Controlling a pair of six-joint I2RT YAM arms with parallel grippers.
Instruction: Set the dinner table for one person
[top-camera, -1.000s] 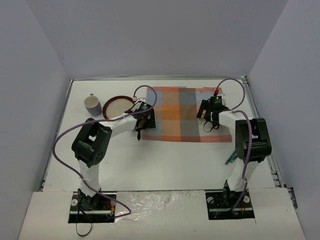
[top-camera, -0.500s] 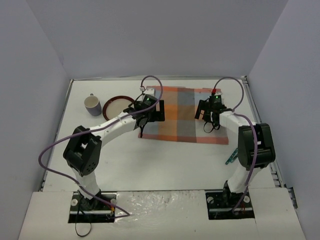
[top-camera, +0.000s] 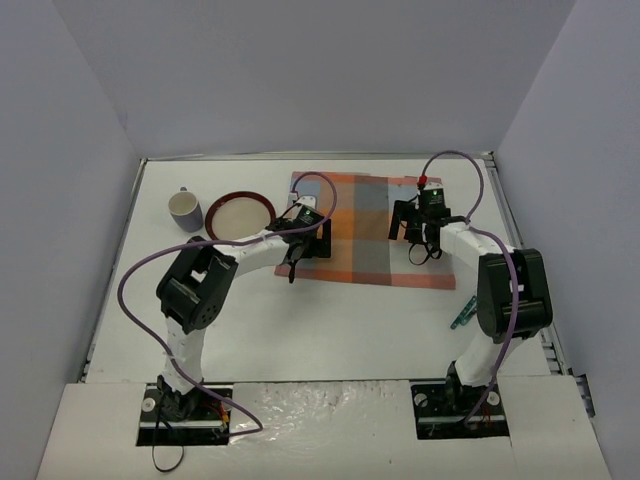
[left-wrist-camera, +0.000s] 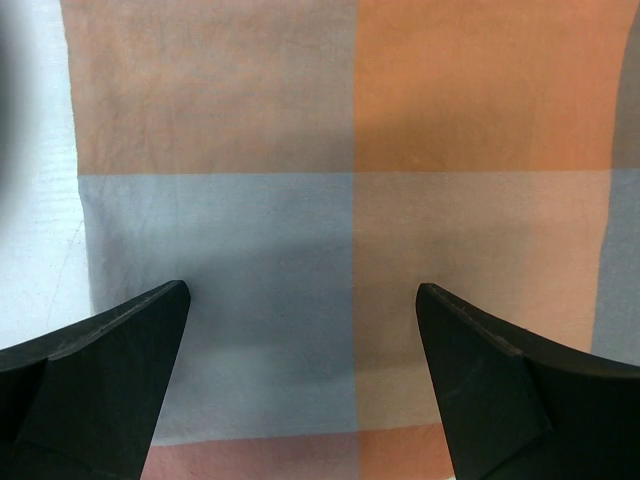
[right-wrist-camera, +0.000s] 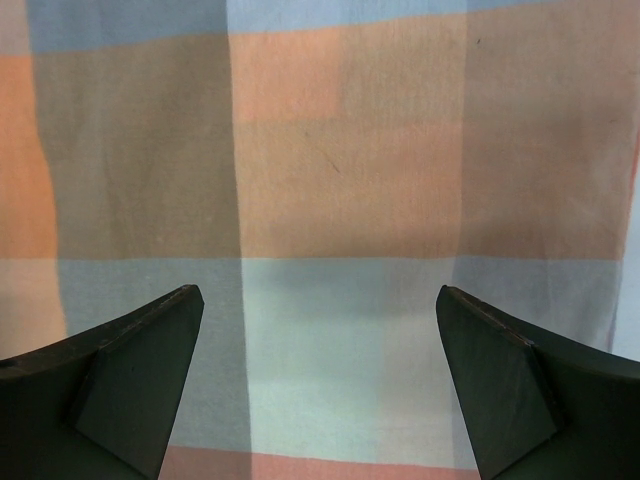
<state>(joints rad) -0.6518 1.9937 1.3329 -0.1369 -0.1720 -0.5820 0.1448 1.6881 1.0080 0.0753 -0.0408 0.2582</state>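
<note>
Plaid cloth (top-camera: 365, 235) flat on dinner table (top-camera: 330, 320)

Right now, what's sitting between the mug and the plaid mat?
The red-rimmed plate lies there on the dinner table, beside the mug and left of the plaid mat; the top view shows it.

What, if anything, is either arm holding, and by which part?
Nothing. The left gripper and right gripper are open over the mat, fingers spread with only cloth between.

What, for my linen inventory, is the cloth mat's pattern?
The mat is orange-and-blue plaid, clearest in the left wrist view.
</note>
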